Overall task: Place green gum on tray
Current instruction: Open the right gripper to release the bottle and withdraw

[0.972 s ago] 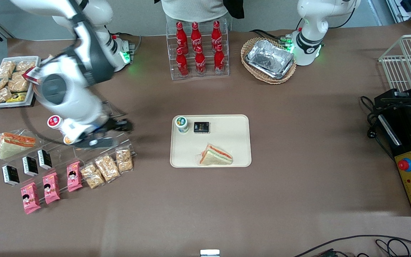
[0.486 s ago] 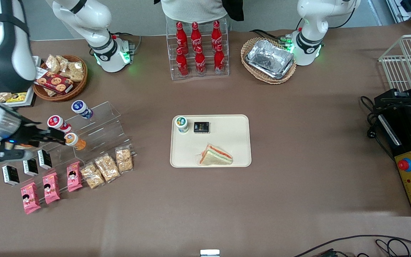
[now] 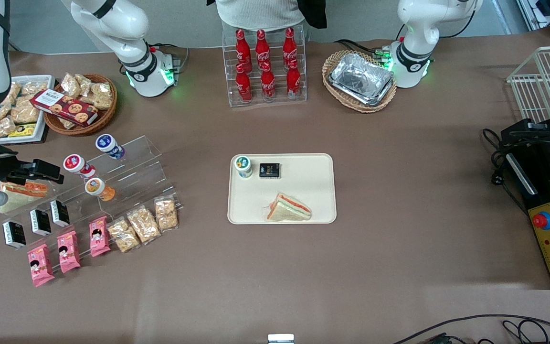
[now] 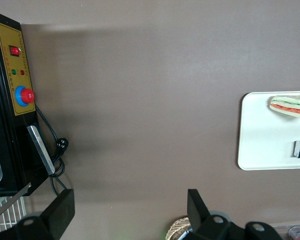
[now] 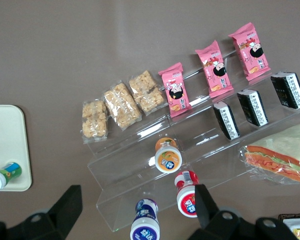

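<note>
The green gum (image 3: 243,165), a small white bottle with a green-rimmed lid, stands upright on the cream tray (image 3: 303,196), in the corner farther from the front camera and toward the working arm's end. The right wrist view also catches the gum (image 5: 5,175) on the tray (image 5: 7,135). My gripper (image 3: 50,173) hangs open and empty high above the acrylic snack rack (image 3: 127,172), far from the tray toward the working arm's end of the table. In the right wrist view the gripper (image 5: 136,210) holds nothing.
A sandwich (image 3: 288,209) and a black packet (image 3: 269,170) share the tray. The rack carries blue-lidded (image 3: 109,145), red (image 3: 77,165) and orange (image 3: 98,188) bottles, with snack packs nearer the camera. Cola bottles (image 3: 266,67), a foil tray (image 3: 362,79) and a wire basket (image 3: 542,81) stand farther back.
The right arm has swung across above the rack toward the working arm's table edge and risen. The gum has stayed on the tray throughout.
</note>
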`<act>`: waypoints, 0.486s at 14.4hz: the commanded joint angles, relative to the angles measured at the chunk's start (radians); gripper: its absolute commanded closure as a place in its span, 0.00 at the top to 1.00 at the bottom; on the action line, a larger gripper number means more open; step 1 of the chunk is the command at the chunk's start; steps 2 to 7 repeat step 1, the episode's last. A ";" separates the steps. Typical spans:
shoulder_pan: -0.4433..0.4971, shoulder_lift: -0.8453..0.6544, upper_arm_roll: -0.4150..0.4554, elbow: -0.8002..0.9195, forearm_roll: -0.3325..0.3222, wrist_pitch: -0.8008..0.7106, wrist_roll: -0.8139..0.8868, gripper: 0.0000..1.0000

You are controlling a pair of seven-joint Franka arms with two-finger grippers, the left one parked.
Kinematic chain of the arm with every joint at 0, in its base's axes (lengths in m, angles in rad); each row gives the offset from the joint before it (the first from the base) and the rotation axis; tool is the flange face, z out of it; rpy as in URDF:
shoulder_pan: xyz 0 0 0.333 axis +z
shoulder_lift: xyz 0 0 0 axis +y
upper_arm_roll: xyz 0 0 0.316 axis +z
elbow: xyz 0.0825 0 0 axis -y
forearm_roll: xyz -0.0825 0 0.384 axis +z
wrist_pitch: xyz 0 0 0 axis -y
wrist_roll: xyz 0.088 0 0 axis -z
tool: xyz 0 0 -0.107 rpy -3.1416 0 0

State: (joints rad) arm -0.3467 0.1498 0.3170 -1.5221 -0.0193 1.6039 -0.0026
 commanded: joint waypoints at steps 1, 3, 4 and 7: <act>0.006 0.017 0.010 0.040 0.007 -0.035 0.010 1.00; 0.006 0.017 0.010 0.040 0.007 -0.035 0.010 1.00; 0.006 0.017 0.010 0.040 0.007 -0.035 0.010 1.00; 0.006 0.017 0.010 0.040 0.007 -0.035 0.010 1.00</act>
